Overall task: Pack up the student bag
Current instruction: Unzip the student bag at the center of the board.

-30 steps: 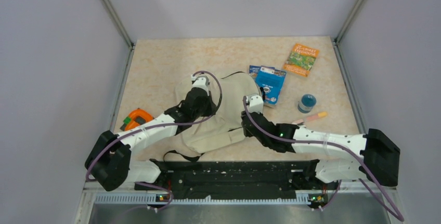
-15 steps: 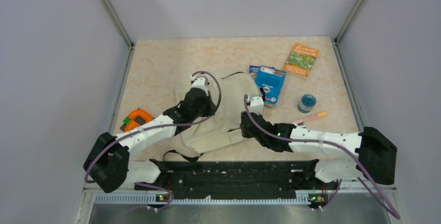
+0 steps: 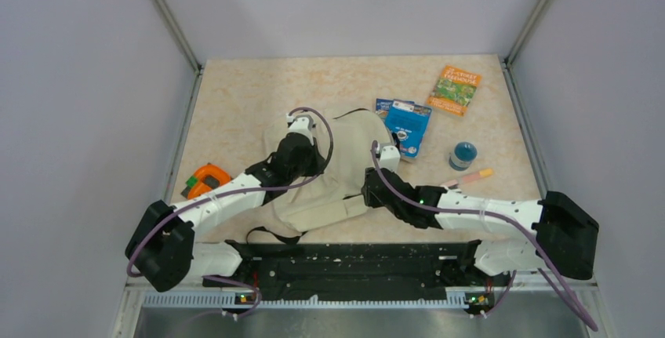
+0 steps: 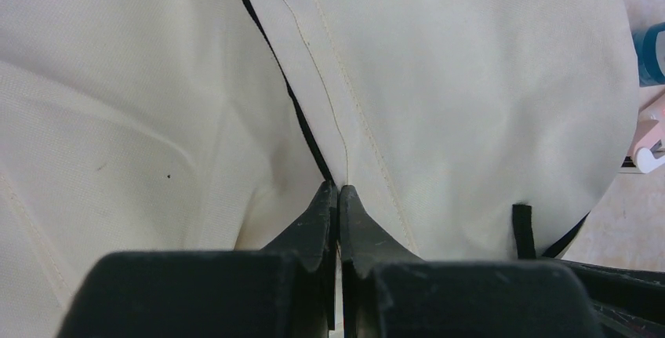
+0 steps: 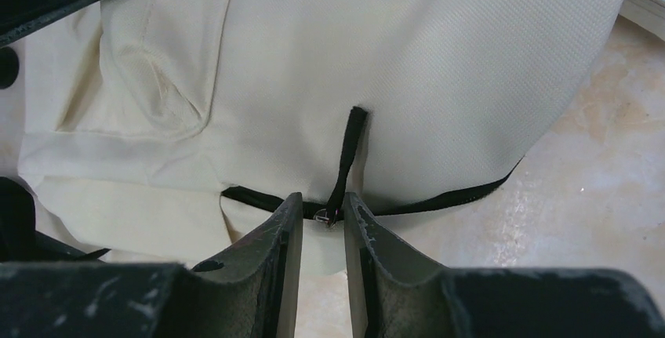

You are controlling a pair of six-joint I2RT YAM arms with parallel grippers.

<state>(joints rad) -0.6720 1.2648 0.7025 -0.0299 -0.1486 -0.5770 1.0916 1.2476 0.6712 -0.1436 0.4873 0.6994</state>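
The student bag [image 3: 349, 146], cream fabric with black zipper lines, lies flat mid-table. My left gripper [image 3: 301, 158] rests on its left part; in the left wrist view it [image 4: 339, 190] is shut, pinching a fold of the bag [image 4: 470, 79] beside a black zipper line [image 4: 290, 95]. My right gripper [image 3: 375, 187] is at the bag's lower right edge. In the right wrist view it [image 5: 323, 206] stands slightly open, with the black zipper pull strap [image 5: 349, 150] and its small metal ring between the fingertips, over the bag [image 5: 392, 56].
Blue packets [image 3: 408, 128] lie against the bag's right side. An orange-green book [image 3: 455, 89] is at the far right, with a teal round container [image 3: 463, 154] and a pink-orange pen [image 3: 472, 176] nearer. An orange tape measure [image 3: 205, 179] lies left, by the left arm.
My right arm has turned its gripper slightly at the bag's edge. The left arm and the bag have not visibly moved.
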